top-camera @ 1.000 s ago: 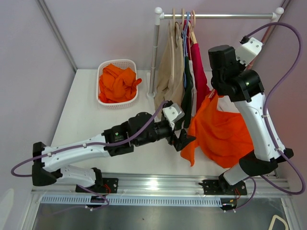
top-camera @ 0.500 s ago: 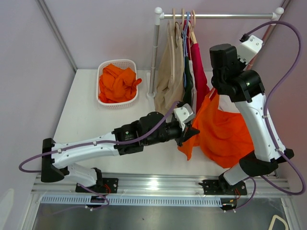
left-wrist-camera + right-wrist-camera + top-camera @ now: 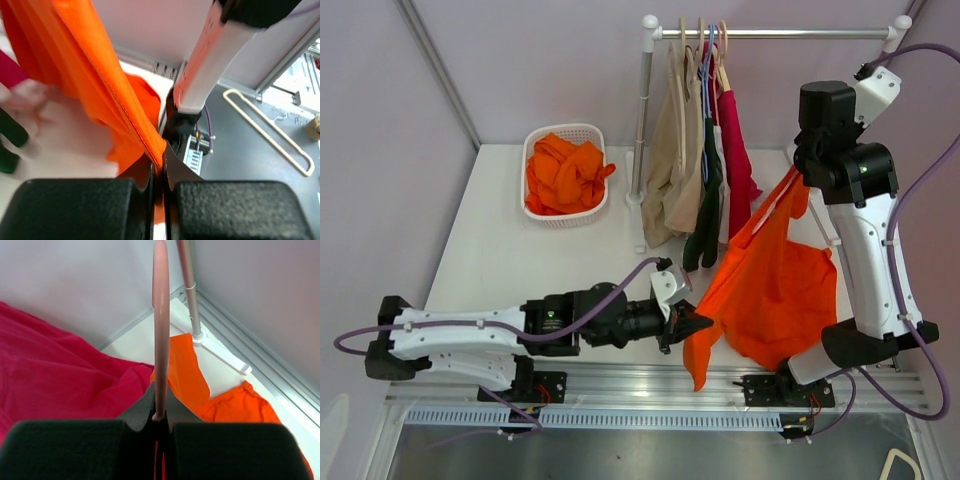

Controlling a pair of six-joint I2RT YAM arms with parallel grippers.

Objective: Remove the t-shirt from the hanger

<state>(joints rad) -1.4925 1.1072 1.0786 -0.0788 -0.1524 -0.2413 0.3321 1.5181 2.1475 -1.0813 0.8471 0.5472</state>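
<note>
The orange t-shirt [image 3: 770, 285] hangs stretched between my two grippers, over the right part of the table. My right gripper [image 3: 807, 178] is high up, shut on the hanger. In the right wrist view the hanger's pale pink hook [image 3: 160, 315] rises straight out of the shut right gripper [image 3: 160, 416], with orange cloth [image 3: 185, 372] below it. Well above the table, near its front edge, my left gripper [image 3: 692, 322] is shut on the shirt's lower edge. The left wrist view shows an orange hem [image 3: 125, 110] running into the pinched left gripper [image 3: 160, 172]. The rest of the hanger is hidden inside the shirt.
A white basket [image 3: 563, 127] of orange clothes sits at the back left. The clothes rail [image 3: 780, 33] on its post [image 3: 642, 120] carries beige [image 3: 672, 150], dark green [image 3: 710, 200] and crimson [image 3: 735, 150] garments, just left of the stretched shirt. A spare hanger [image 3: 270, 135] lies on the floor.
My left gripper went from open to shut on the shirt's edge, then drew back toward the near edge. The right arm rose and shifted right, pulling the shirt taut.
</note>
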